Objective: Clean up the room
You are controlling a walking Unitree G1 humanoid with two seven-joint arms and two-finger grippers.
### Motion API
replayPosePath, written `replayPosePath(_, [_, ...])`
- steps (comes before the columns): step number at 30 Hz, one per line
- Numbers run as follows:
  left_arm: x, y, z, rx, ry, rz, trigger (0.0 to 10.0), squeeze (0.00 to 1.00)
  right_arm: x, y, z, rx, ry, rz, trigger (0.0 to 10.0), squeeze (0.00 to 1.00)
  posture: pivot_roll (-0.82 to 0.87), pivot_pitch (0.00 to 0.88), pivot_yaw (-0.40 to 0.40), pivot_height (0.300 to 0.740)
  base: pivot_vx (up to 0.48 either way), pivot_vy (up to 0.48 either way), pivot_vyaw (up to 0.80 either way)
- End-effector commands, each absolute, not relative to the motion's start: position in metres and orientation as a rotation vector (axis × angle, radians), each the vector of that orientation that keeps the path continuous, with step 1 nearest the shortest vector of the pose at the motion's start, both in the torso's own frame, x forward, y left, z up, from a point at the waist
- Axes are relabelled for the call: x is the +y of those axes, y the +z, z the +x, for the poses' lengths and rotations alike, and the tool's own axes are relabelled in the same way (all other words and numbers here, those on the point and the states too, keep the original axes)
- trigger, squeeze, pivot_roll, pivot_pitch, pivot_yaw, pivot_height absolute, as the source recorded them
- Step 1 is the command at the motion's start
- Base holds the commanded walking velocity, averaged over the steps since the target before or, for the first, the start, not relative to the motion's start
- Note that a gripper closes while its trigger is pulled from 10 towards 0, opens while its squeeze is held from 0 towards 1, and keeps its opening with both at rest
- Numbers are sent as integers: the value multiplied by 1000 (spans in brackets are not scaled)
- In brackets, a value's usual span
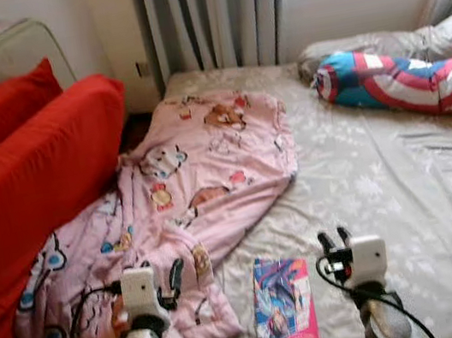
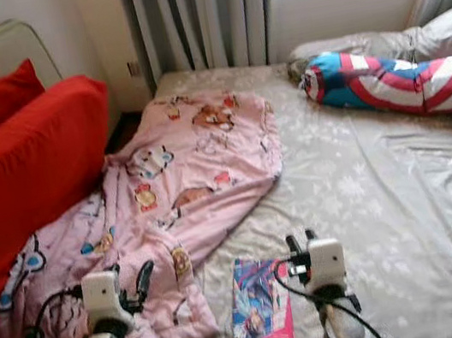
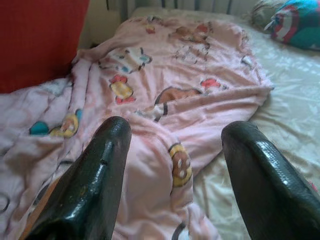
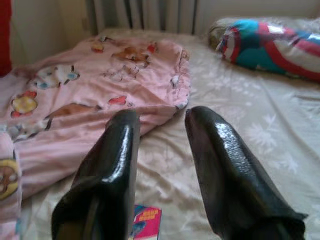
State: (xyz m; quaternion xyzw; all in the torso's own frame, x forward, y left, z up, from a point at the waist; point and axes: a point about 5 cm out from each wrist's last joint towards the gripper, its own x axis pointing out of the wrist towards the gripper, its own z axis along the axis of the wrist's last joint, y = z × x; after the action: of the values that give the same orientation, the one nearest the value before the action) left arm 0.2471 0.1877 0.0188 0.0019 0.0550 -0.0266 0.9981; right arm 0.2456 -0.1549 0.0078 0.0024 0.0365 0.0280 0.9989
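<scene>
Our left gripper [image 1: 172, 284] hangs high above the near end of the pink blanket [image 1: 200, 169], its two black fingers [image 3: 87, 190] spread wide with nothing between them. Ahead of it the blanket runs rumpled up the bed toward the curtains [image 1: 209, 16], and beside it on the outer side stand the red cushions [image 1: 28, 176], the blanket's edge lying against them. Our right gripper [image 1: 335, 242] hovers over the bare grey sheet [image 1: 384, 177], fingers [image 4: 225, 170] parted a little and holding nothing. Just inward of it, between our two grippers, a colourful book [image 1: 283, 300] lies flat on the sheet, close to the blanket's near edge. Well ahead and outward of the right gripper, a striped bolster [image 1: 407, 82] in red, white and blue lies against the grey pillows [image 1: 438, 34].
</scene>
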Motion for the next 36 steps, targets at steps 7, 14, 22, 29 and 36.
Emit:
replayPosePath(7, [197, 20, 238, 128, -54, 20, 10000, 0, -167, 16, 240, 58, -20, 1, 10000, 0, -144, 0, -35, 740, 0, 0, 0])
replayPosePath(14, [203, 23, 235, 138, -30, 25, 10000, 0, -171, 17, 235, 79, -97, 30, 10000, 0, -147, 0, -29, 740, 0, 0, 0])
replayPosePath(22, [208, 29, 248, 126, 20, -1, 10000, 0, -169, 19, 238, 91, -83, 38, 10000, 0, -144, 0, -32, 740, 0, 0, 0])
replayPosePath(29, [202, 33, 252, 124, 3, -12, 10000, 0, -168, 19, 240, 128, -74, 16, 10000, 0, -148, 0, -28, 740, 0, 0, 0])
replayPosePath(36, [203, 34, 254, 120, 11, -15, 10000, 0, -162, 12, 238, 189, -61, 11, 10000, 0, -146, 13, -29, 740, 0, 0, 0])
